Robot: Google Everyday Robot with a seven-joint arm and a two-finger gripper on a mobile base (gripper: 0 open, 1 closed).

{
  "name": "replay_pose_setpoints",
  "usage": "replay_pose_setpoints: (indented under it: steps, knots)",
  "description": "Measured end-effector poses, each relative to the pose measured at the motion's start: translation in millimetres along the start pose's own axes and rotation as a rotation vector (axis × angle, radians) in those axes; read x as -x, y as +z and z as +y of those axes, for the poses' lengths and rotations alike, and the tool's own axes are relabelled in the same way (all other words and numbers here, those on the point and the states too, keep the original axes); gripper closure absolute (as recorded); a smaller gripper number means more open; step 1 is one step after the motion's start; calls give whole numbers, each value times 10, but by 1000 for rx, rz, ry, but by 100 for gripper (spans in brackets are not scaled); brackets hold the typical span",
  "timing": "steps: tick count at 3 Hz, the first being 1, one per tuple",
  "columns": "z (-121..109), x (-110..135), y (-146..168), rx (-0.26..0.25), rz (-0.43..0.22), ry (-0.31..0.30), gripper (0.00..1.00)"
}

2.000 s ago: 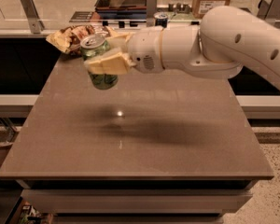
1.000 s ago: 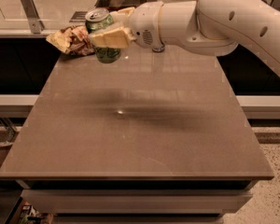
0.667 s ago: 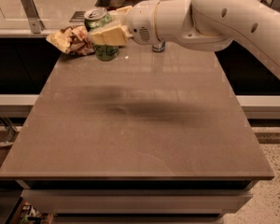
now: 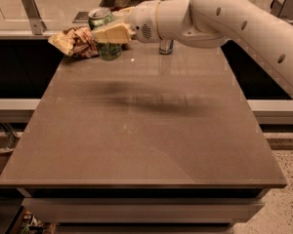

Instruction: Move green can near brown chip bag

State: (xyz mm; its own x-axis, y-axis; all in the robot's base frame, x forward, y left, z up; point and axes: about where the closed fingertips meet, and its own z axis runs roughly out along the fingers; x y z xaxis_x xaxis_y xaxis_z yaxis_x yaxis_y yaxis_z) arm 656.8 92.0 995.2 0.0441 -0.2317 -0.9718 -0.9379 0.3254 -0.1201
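Note:
The green can [image 4: 107, 48] with a silver top is held at the far left of the table, right beside the brown chip bag [image 4: 74, 41], which lies crumpled at the far left corner. My gripper [image 4: 111, 33] reaches in from the right and is shut on the green can, its pale fingers [image 4: 112, 33] across the can's upper half. The can's base is clearly above the tabletop. The white arm crosses the back of the table.
A blue and silver can [image 4: 166, 46] stands behind the arm at the back middle, mostly hidden. The brown tabletop [image 4: 146, 130] stretches toward me. A counter and a metal bracket [image 4: 31, 6] lie beyond the far edge.
My gripper has carried the green can from above the table's middle-left toward the far left corner, ending next to the chip bag.

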Motion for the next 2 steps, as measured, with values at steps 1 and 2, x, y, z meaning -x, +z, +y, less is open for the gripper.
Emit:
replay_pose_setpoints:
  steps: [1, 2]
  knots:
    - [-181, -53, 135, -9, -13, 24, 100]
    - [-325, -133, 292, -39, -34, 41, 100]
